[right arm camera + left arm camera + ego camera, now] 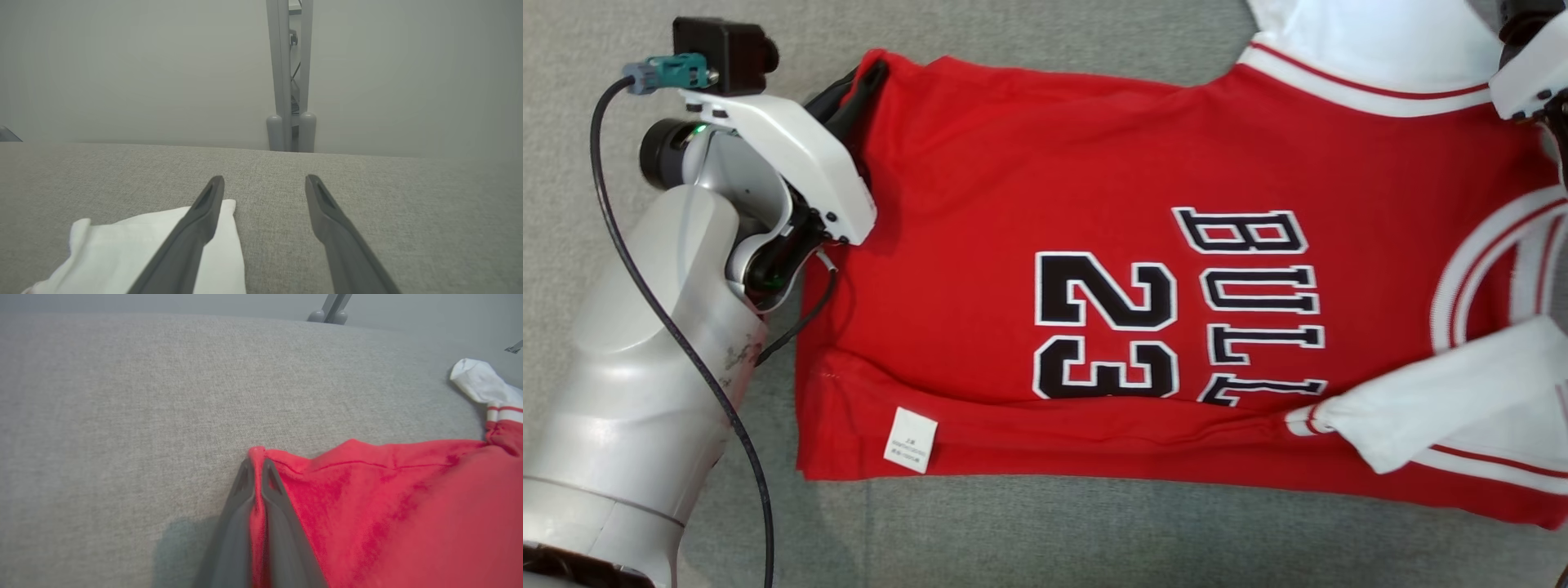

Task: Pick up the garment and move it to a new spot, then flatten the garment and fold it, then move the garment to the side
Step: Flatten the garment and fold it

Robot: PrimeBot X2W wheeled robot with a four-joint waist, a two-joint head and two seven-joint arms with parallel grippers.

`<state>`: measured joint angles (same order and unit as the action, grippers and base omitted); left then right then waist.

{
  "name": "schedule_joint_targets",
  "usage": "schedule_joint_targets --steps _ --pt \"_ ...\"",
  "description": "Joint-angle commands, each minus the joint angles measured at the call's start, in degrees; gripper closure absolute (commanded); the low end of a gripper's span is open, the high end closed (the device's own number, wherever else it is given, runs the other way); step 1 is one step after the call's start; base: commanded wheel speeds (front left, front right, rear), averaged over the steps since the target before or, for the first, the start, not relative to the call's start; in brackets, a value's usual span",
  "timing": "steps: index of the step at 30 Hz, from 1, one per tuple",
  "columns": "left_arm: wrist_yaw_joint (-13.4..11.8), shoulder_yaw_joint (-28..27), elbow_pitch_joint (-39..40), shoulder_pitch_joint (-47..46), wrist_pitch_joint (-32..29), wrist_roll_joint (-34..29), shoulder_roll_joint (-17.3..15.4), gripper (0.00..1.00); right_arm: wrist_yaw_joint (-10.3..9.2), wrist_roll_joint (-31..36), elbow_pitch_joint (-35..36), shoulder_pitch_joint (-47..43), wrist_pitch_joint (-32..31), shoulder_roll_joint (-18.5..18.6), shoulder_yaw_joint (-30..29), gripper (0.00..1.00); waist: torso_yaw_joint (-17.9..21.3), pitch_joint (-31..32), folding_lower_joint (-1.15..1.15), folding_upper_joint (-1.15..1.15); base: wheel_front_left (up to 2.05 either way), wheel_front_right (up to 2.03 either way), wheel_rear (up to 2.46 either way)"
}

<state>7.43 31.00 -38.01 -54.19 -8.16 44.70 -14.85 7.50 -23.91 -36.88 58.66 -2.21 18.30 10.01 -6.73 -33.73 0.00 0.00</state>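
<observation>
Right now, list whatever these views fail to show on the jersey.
- Print on the white tag, head view: too small to read.
- End of the lettering, head view: tucked under the jersey's own fold.
- Collar, head view: cut off by the right edge.

On the grey woven-fabric surface [1045, 531] lay a red basketball jersey w/ white sleeves [1094, 163], flat, hem to robot's left, collar to its right. Left gripper [255, 464] sat at far hem corner, pinched on it. Right gripper [265, 179], fingers apart, was above far sleeve [122, 241] edge. Grey metal post [290, 81] stood behind surface.
</observation>
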Motion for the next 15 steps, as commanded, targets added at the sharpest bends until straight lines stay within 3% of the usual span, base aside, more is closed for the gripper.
schedule_joint_targets --steps 1,11,14,15 --pt "0.02 1.05 -0.43 -1.37 0.74 0.68 0.15 1.0 -0.01 0.21 -2.48 2.46 -0.76 0.88 1.41 0.0 -2.01 -1.66 0.0 0.0 0.0 0.0 0.0" --pt "-0.01 5.51 -2.27 -3.47 3.95 4.01 0.09 1.0 -0.02 -3.86 -9.89 7.6 -7.54 2.41 12.85 0.0 -3.16 -2.09 0.0 0.0 0.0 0.0 0.0" --pt "-0.01 6.52 -2.72 -3.83 4.85 5.28 -0.25 1.0 -0.02 -6.22 -10.78 8.3 -9.61 3.42 15.43 1.0 -3.08 -2.0 0.0 0.0 0.0 0.0 0.0" --pt "-0.01 6.77 -2.91 -3.97 5.22 5.6 -0.45 1.0 -0.02 -6.91 -10.81 8.55 -9.69 3.74 16.01 1.0 -3.04 -1.93 0.0 0.0 0.0 0.0 0.0"
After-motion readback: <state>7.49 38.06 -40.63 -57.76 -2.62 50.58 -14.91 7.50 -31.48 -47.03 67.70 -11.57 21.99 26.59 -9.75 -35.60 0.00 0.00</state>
